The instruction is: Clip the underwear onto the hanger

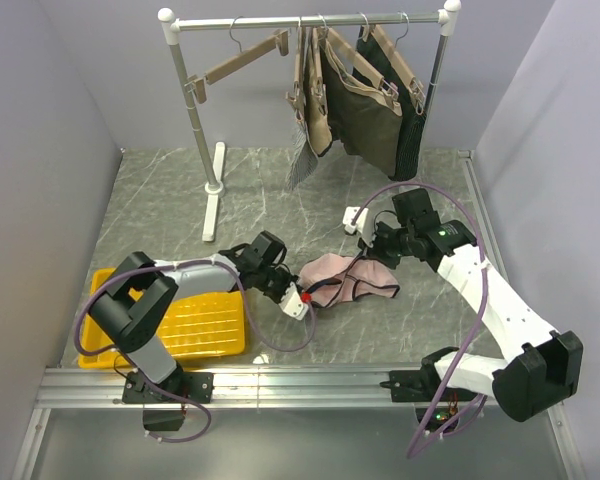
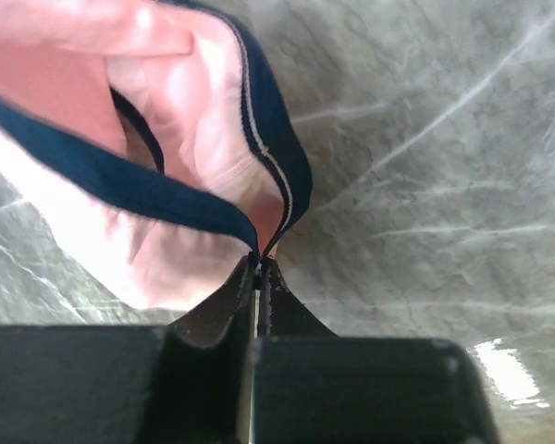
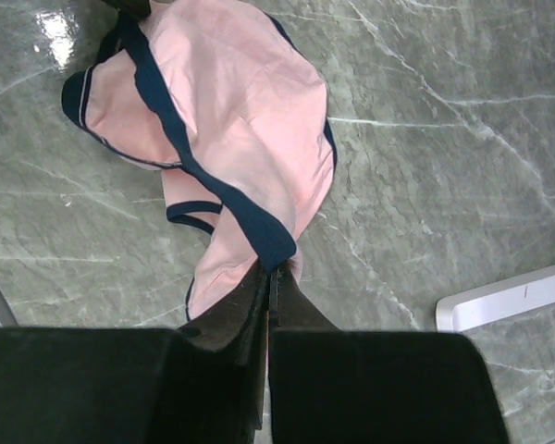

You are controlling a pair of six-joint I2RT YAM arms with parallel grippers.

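— Where on your worktop is the underwear?

— The underwear is about the middle of the worktop, a little closer to the near edge than to the far one. It is pink with navy trim and sits bunched up between your two claws.

— What is your left claw doing?

— Your left claw is at the left end of the cloth. In its wrist view the left claw is closed, fingers pressed together. The navy edge of the underwear is pinched right at the tips.

— And your right one?

— Your right claw reaches in from the right side and meets the far edge of the cloth near its middle. In its wrist view the right claw is closed too. It grips the navy band where the band runs down to the tips, and the rest of the underwear spreads over the grey top beyond.

— Where is the hanger?

— The hanger is on the rail along the far edge, toward the rail's left end. It hangs tilted and bare, well apart from the underwear. The dark garments fill the rail's right half. Your yellow tray lies in the near left corner.
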